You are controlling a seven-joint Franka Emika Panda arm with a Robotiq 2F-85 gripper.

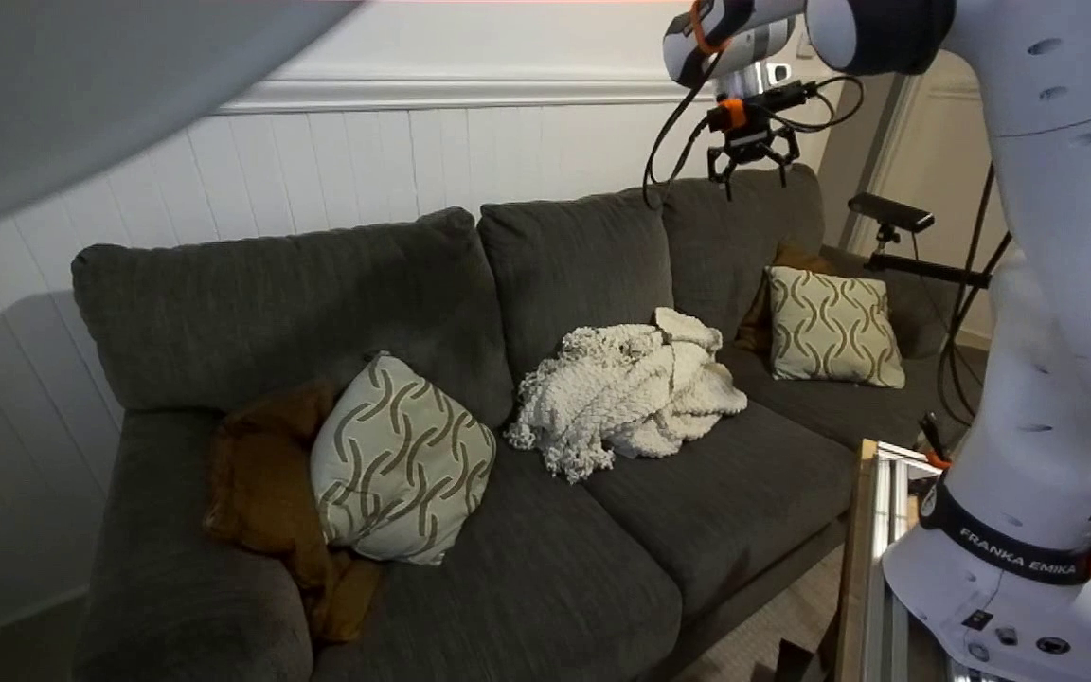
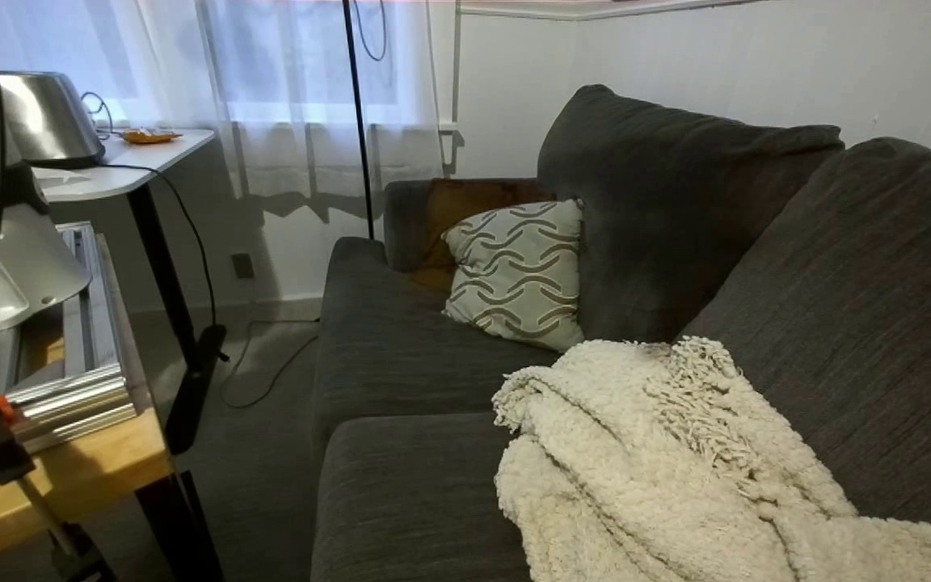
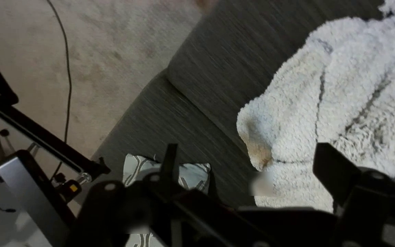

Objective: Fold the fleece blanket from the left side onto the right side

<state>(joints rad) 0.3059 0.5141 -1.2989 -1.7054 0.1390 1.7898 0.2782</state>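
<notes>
The fleece blanket (image 1: 629, 393) is a cream, rumpled, fuzzy heap on the sofa's middle, against the back cushion. It also shows at the lower right in an exterior view (image 2: 643, 453), with fringe along its upper folds, and fills the right of the wrist view (image 3: 293, 99). My gripper (image 1: 756, 180) hangs high above the sofa, near the back cushions' top, apart from the blanket. In the wrist view the gripper (image 3: 247, 147) has its fingers wide apart with nothing held between them. Dark gripper parts hide some of the blanket's lower edge there.
The grey sofa (image 1: 725, 511) carries wavy-patterned pillows (image 1: 403, 464) (image 1: 834, 327) toward both ends. An orange-brown plush thing (image 1: 266, 474) lies beside the near pillow. A camera on a black arm (image 1: 891, 213) stands by the sofa's far end. The robot's wood-edged table (image 2: 69, 469) stands before the sofa.
</notes>
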